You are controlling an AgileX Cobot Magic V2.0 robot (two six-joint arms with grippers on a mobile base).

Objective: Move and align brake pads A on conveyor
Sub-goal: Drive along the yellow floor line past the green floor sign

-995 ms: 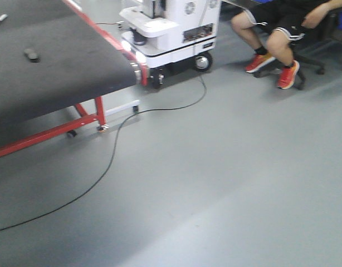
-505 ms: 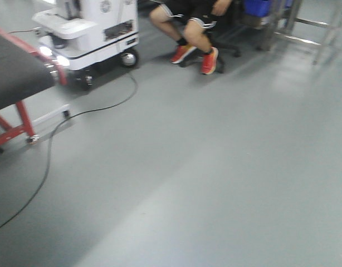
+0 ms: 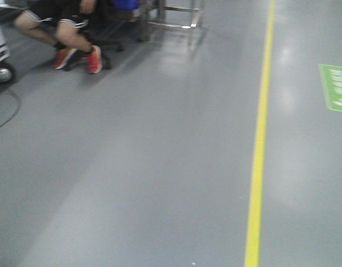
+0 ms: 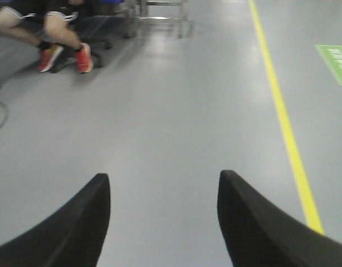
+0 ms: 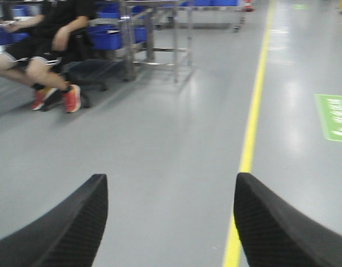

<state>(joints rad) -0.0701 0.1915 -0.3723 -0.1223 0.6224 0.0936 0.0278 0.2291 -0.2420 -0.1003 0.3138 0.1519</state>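
Note:
No brake pads and no conveyor show in any current view; both are out of view. My left gripper point(image 4: 164, 177) is open, its two black fingers spread wide over bare grey floor with nothing between them. In the right wrist view my right gripper point(image 5: 170, 178) is likewise open and empty above the floor, close to a yellow floor line point(image 5: 246, 150).
A seated person with red shoes point(image 3: 76, 55) is at the far left, beside a metal rack with blue bins point(image 5: 112, 36). The wheel of a white cart point(image 3: 3, 73) shows at the left edge. A yellow line point(image 3: 259, 144) and a green floor sign point(image 3: 335, 86) mark the floor on the right.
The front view has swung to the right: the conveyor with a pad on it and the white cart have slid out to the left, and the yellow line and green sign have come in.

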